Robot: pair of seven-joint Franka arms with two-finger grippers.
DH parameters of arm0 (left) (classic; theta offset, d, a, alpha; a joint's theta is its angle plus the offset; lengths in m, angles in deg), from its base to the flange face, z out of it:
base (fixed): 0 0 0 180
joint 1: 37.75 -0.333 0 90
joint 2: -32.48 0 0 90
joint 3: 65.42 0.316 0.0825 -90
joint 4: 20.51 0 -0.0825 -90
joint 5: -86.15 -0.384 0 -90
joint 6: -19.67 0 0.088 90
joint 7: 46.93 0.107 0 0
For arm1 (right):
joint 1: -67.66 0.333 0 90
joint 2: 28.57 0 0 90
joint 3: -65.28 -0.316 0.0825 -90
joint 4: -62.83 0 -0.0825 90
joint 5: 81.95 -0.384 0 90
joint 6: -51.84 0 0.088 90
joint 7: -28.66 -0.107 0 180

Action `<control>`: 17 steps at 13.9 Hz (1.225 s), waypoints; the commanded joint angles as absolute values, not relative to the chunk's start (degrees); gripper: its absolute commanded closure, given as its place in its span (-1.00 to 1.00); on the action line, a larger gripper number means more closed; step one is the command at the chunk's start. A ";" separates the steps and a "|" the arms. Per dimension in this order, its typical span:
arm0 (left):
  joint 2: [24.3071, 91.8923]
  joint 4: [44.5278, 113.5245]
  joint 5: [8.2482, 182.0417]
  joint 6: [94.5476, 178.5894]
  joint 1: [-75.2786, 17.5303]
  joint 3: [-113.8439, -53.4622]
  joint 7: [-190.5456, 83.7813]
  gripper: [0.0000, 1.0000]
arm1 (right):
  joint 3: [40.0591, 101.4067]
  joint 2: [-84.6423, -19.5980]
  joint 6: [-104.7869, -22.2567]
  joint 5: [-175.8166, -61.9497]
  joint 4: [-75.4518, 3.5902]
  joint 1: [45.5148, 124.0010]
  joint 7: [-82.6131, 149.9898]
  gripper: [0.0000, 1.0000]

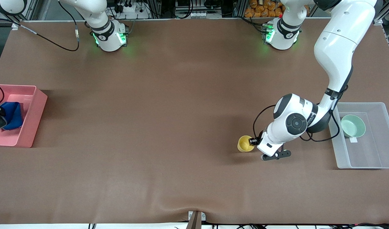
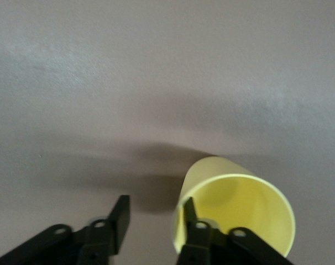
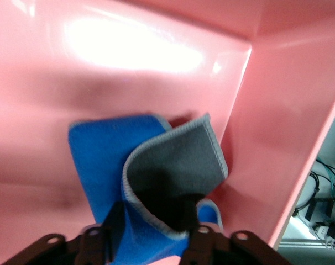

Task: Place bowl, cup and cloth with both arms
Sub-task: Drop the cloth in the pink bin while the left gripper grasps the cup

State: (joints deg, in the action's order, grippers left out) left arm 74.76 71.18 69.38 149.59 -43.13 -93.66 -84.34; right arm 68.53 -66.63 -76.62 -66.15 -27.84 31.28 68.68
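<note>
The yellow cup [image 1: 244,143] stands upright on the brown table, beside the clear bin. My left gripper [image 1: 253,142] is open at its rim. In the left wrist view the cup [image 2: 236,204] has one finger [image 2: 188,218] inside the rim and the other finger [image 2: 121,216] outside, with the gripper [image 2: 155,218] straddling the wall. The mint-green bowl [image 1: 352,125] sits in the clear bin [image 1: 377,159]. The blue cloth [image 1: 11,115] lies folded in the pink bin [image 1: 35,109]. My right gripper [image 3: 152,221] is low over the cloth [image 3: 98,160], open, with a fold between its fingers.
The pink bin stands at the right arm's end of the table, the clear bin at the left arm's end. The left arm's wrist hangs over the clear bin's edge. A black cable [image 1: 54,44] lies near the right arm's base.
</note>
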 commanded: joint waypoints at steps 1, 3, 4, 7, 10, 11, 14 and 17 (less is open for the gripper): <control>75.28 69.49 68.75 149.66 -42.23 -93.28 -87.18 1.00 | 66.87 -62.07 -72.02 -68.24 -27.44 31.18 70.32 -1.00; 74.76 69.40 68.84 149.57 -42.49 -93.28 -88.15 1.00 | 64.85 -58.12 -67.81 -68.24 -27.44 31.27 70.23 -1.00; 74.41 68.79 69.01 149.05 -43.10 -93.28 -88.15 1.00 | 63.45 -55.92 -65.70 -68.33 -27.44 31.36 70.14 -1.00; 74.05 62.31 70.77 139.25 -43.55 -93.28 -87.80 1.00 | 60.11 -51.00 -61.21 -70.25 -27.44 31.80 69.09 -1.00; 71.51 60.44 70.07 133.75 -48.54 -93.63 -84.91 1.00 | 59.75 -47.92 -55.32 -70.44 -27.52 35.65 60.94 -1.00; 69.85 60.52 69.81 133.40 -49.43 -93.37 -83.77 1.00 | 59.75 -46.77 -53.13 -70.52 -27.52 37.06 59.00 -1.00; 66.59 60.61 69.37 130.07 -57.05 -93.19 -75.36 1.00 | 59.66 -42.82 -46.45 -72.01 -27.61 43.73 49.70 -1.00; 64.65 60.61 68.31 128.57 -66.99 -93.19 -59.72 1.00 | 59.66 -40.26 -40.55 -72.54 -27.87 53.04 37.22 -1.00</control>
